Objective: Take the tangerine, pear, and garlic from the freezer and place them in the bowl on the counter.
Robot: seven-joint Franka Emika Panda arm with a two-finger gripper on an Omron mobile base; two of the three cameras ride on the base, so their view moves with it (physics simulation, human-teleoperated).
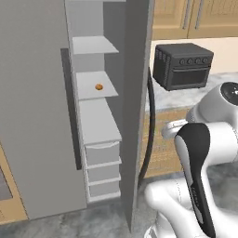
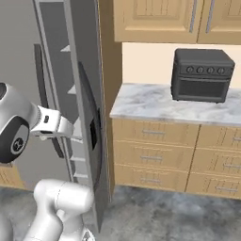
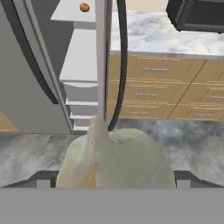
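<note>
The freezer (image 1: 32, 116) stood with its door (image 1: 137, 93) swung open, seen almost edge-on in the left base view, and the long dark curved handle (image 1: 149, 135) ran down the door's outer face. Inside, pale grey shelves were stacked above a column of drawers (image 1: 102, 169). The tangerine (image 1: 99, 87) lay alone on one of the middle shelves (image 1: 86, 90), about halfway back, and in the hand view it appeared as a small orange dot near the top edge. The gripper (image 3: 113, 177) was outside the freezer, low in front of the open door and facing the door's edge and handle. Its two dark fingertips (image 3: 43, 177) were set wide apart, and the garlic (image 3: 116, 157) was pinched between them. The pale cream bulb filled the space from one tip to the other, and its pointed top rose towards the foot of the door. To the right of the freezer ran the marbled desk (image 2: 150, 103) over tan wooden drawers (image 2: 155, 155) with metal bar handles. A black toaster oven (image 2: 202, 75) sat on the desk against the wall, well apart from the freezer, and more tan cabinets (image 2: 155, 19) hung above it. The floor (image 3: 192, 144) below was mottled grey.
</note>
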